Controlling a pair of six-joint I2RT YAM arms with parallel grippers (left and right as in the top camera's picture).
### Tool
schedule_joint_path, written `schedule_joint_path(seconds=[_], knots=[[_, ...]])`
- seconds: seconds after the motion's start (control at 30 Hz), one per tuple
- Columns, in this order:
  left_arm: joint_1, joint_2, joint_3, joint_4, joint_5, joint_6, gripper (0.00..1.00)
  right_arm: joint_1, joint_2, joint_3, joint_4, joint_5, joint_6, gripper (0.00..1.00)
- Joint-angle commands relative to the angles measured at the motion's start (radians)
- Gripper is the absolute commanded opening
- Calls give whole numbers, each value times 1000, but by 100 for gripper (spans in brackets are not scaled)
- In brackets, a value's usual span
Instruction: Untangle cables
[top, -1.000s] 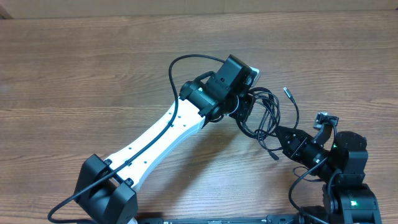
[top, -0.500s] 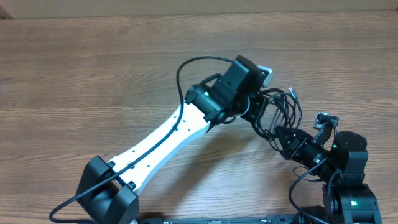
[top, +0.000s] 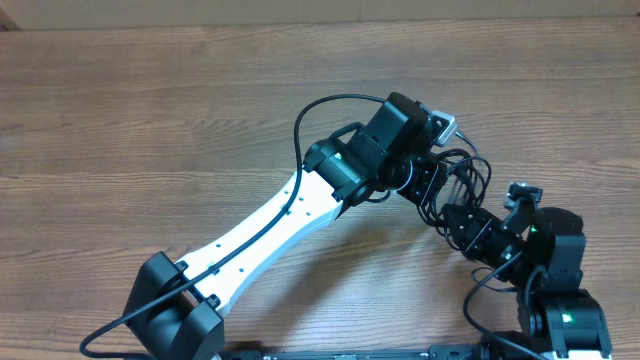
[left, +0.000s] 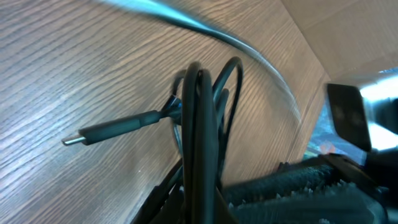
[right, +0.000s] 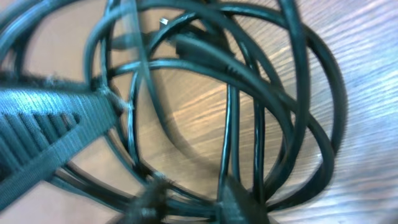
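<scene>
Two hands meet at the cables (top: 468, 178), right of centre above the desk (top: 150, 110), and things have shifted in the last second. Your left hand (top: 425, 185) has swung to the right, dragging the bundle with it. The loops that hung spread in the air a moment ago are now drawn into a tighter clump between the two hands. The left hand is clamped shut on several strands, which run straight into its grip in the left wrist view. One plug (left: 109, 132) sticks out free to the left.

Your right hand (top: 455, 215), reaching in from the near right, sits nose-first in the tangle. Its own camera shows only crossing loops and one ribbed finger (right: 43, 127). From that I cannot tell whether it is wide, narrow or gripping a strand.

My reading is that the pull has bunched the cords, not parted them. No cable lies separate yet, so the task looks barely begun. You would likely need the right hand to pin one strand while the left draws away.
</scene>
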Motion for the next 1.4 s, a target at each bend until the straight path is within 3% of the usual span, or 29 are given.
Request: schedule_joint_path(seconds=[0.0, 0.03, 0.13, 0.33, 0.97, 1.13, 1.37], knots=[[0, -29, 28, 12, 39, -13, 4, -3, 22, 15, 3, 12, -12, 58], [0, -28, 28, 12, 39, -13, 4, -3, 28, 15, 3, 9, -12, 67], [0, -28, 28, 12, 37, -13, 4, -3, 41, 15, 4, -10, -12, 78], [16, -28, 28, 6, 15, -13, 4, -3, 42, 15, 3, -17, -12, 86], [212, -28, 28, -26, 46, -295, 4, -3, 42, 15, 76, -207, -12, 80], [245, -28, 28, -18, 51, -423, 4, -3, 42, 15, 75, -210, -12, 70], [307, -28, 28, 72, 200, -546, 4, -3, 42, 15, 76, -212, -13, 68]])
